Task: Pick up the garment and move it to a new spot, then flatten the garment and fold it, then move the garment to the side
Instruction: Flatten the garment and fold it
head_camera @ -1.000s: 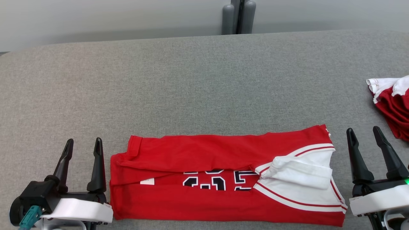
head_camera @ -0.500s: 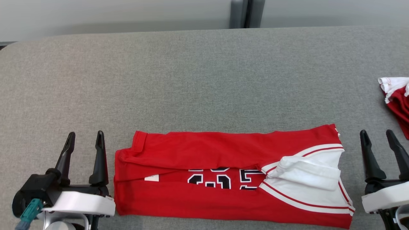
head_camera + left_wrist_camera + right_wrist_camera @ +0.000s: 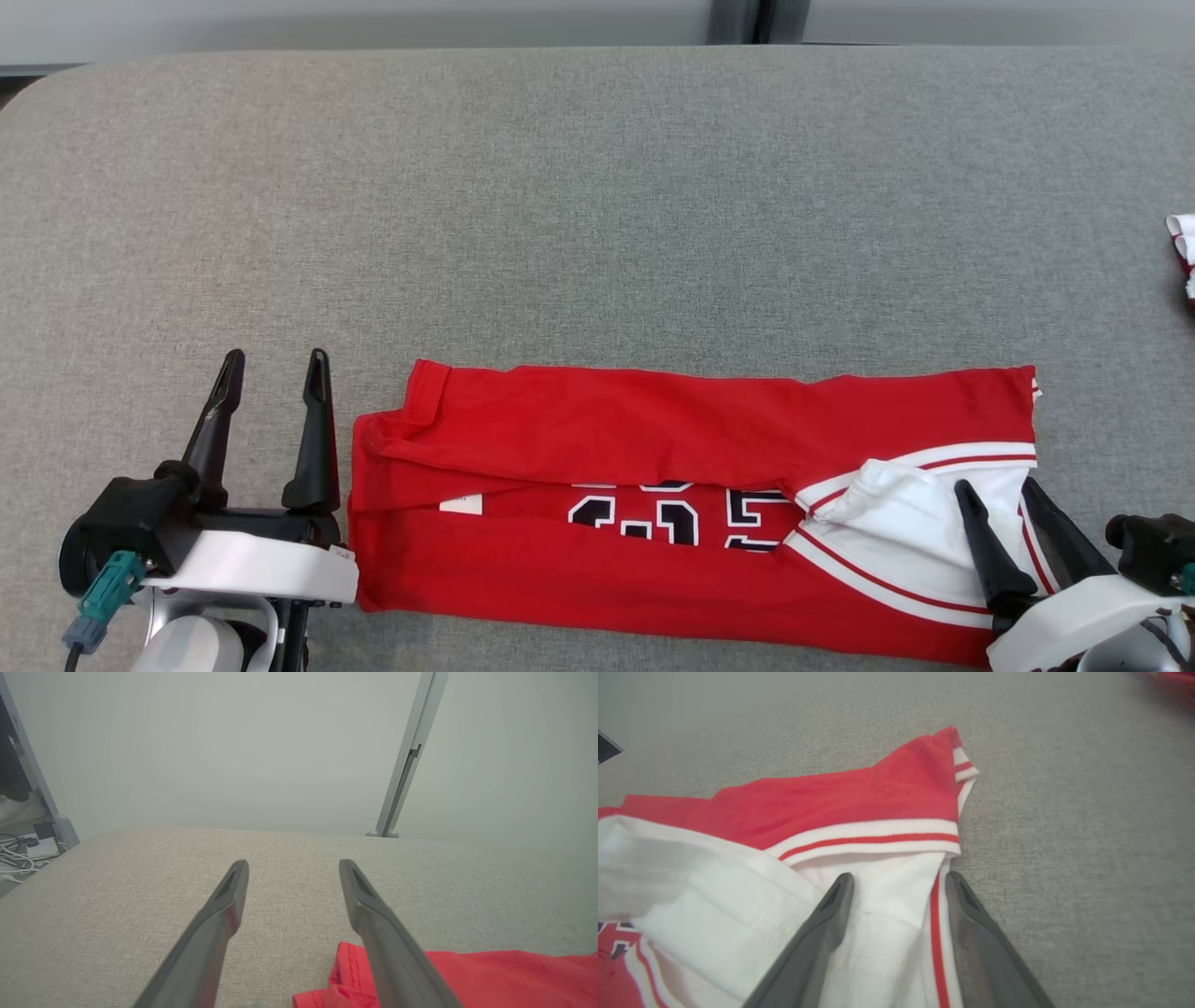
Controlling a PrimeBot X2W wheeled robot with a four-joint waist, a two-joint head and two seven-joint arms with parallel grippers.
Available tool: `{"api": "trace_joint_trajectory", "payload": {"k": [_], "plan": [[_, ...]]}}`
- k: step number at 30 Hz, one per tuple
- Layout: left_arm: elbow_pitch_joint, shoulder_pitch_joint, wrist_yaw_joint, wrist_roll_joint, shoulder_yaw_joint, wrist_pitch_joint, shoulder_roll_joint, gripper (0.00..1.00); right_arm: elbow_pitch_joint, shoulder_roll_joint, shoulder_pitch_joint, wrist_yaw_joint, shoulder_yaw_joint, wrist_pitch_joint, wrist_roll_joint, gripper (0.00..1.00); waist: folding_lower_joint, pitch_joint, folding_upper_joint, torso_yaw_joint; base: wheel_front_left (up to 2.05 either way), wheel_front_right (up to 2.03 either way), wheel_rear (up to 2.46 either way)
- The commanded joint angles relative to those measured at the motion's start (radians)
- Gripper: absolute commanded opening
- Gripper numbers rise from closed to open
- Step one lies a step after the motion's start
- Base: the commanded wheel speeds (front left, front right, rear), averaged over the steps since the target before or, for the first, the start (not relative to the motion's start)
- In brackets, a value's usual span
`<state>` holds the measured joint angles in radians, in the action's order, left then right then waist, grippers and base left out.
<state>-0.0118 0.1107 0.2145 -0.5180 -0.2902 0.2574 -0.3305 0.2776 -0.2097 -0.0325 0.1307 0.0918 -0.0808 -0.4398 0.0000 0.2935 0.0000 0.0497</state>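
Observation:
The garment [image 3: 653, 439] is a red jersey with white trim and black numbers, folded into a long strip across the near part of the grey table. My left gripper [image 3: 275, 359] stands open just off its left end, touching nothing; in the left wrist view the red hem [image 3: 348, 970] lies beside my left gripper [image 3: 293, 864]. My right gripper [image 3: 997, 483] is open above the white right end, fingers over the fabric. In the right wrist view the right gripper [image 3: 900, 876] straddles the white panel and a red stripe [image 3: 937, 933] of the garment [image 3: 859, 798].
The grey padded table [image 3: 597, 205] stretches wide behind the jersey. A second red and white cloth [image 3: 1184, 252] peeks in at the right edge. A grey post [image 3: 402, 770] stands behind the table, and cables [image 3: 18, 844] lie on the floor to the left.
The camera has tilted down and turned, shifting the scene. My right gripper has come in from beside the jersey to over its white right end. The left gripper stays open beside the left end.

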Motion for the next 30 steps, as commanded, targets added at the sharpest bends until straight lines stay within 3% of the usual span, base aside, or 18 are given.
{"api": "trace_joint_trajectory", "payload": {"k": [1,8,9,10,17,30], "plan": [[0.003,0.014,-0.002,0.01,0.001,0.006,-0.002,1.0,0.019,-0.008,0.012,0.0,0.003,0.013,-0.006,1.0,0.0,0.003,0.0,0.002,0.0,0.0,0.0],[0.012,0.027,-0.012,0.01,0.002,0.006,-0.001,1.0,0.071,-0.013,0.036,-0.001,0.053,0.076,-0.044,1.0,0.0,0.015,0.0,-0.007,0.0,0.0,0.0],[0.013,0.028,-0.013,0.011,0.002,0.006,0.0,1.0,0.075,-0.01,0.033,-0.001,0.066,0.091,-0.056,0.25,0.0,0.016,0.0,-0.008,0.0,0.0,0.0],[0.013,0.03,-0.013,0.011,0.001,0.007,0.0,1.0,0.075,-0.012,0.029,0.0,0.079,0.098,-0.068,0.0,0.0,0.017,0.0,-0.009,0.0,0.0,0.0],[0.025,0.044,-0.012,0.021,0.005,0.008,-0.003,1.0,0.057,-0.061,-0.019,-0.004,0.077,0.065,-0.129,0.0,0.0,0.019,0.0,-0.013,0.0,0.0,0.0],[0.035,0.038,-0.019,0.023,0.012,0.008,-0.003,1.0,0.025,-0.192,-0.051,-0.002,-0.131,0.008,-0.171,0.0,0.0,-0.004,0.0,-0.034,0.0,0.0,0.0]]}}
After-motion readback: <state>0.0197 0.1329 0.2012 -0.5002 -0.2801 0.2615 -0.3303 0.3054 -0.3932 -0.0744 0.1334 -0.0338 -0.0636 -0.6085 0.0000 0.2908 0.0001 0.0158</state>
